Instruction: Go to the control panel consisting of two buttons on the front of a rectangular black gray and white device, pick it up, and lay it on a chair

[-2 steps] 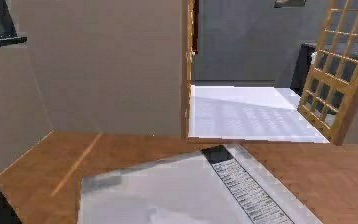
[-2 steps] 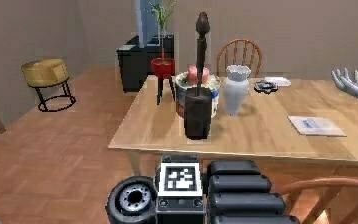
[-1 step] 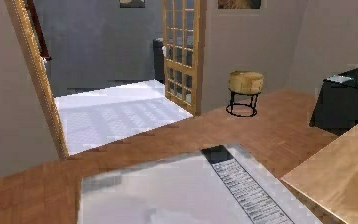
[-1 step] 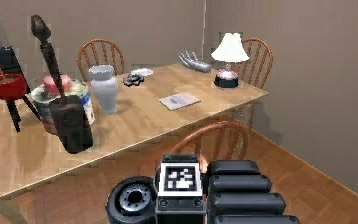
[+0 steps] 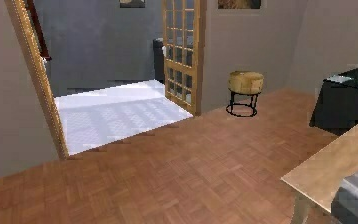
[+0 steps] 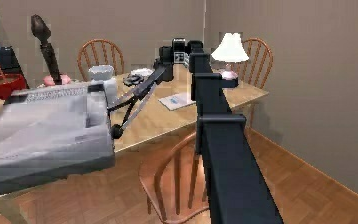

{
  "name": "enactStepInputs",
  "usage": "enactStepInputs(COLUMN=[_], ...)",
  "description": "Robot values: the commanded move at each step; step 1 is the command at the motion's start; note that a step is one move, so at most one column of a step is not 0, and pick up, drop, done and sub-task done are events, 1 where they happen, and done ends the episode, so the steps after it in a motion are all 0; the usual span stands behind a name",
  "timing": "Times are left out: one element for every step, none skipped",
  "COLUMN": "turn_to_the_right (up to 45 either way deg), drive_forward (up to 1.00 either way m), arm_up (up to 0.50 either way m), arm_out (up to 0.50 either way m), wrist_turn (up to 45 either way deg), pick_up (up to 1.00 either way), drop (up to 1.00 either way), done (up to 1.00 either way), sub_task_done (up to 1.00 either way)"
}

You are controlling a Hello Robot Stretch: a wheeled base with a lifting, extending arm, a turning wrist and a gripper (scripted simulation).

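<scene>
In the arm side view the dark arm [image 6: 222,150] reaches out over a wooden tabletop [image 6: 162,125]. The hand [image 6: 113,130] ends at the right edge of the grey, white and black rectangular device [image 6: 47,135], which fills the lower left. The tabletop lies behind the device, which hangs out over the floor, held up by the hand. A wooden chair [image 6: 172,178] stands at the near edge beside the arm, and two more chairs [image 6: 99,55] stand at the far side. A white-shaded lamp [image 6: 230,47] and a sheet of paper [image 6: 177,101] are on the tabletop. The forward view shows parquet floor [image 5: 187,160], a glass-paned door [image 5: 182,50] and a round stool [image 5: 246,85].
</scene>
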Motion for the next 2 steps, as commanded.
enactStepInputs(turn_to_the_right=[0.0,0.0], drive_forward=[0.00,0.00], arm_up=[0.00,0.00], arm_out=[0.00,0.00], wrist_turn=[45.0,45.0], pick_up=[0.00,0.00], drop=[0.00,0.00], done=[0.00,0.00], sub_task_done=[0.00,0.00])
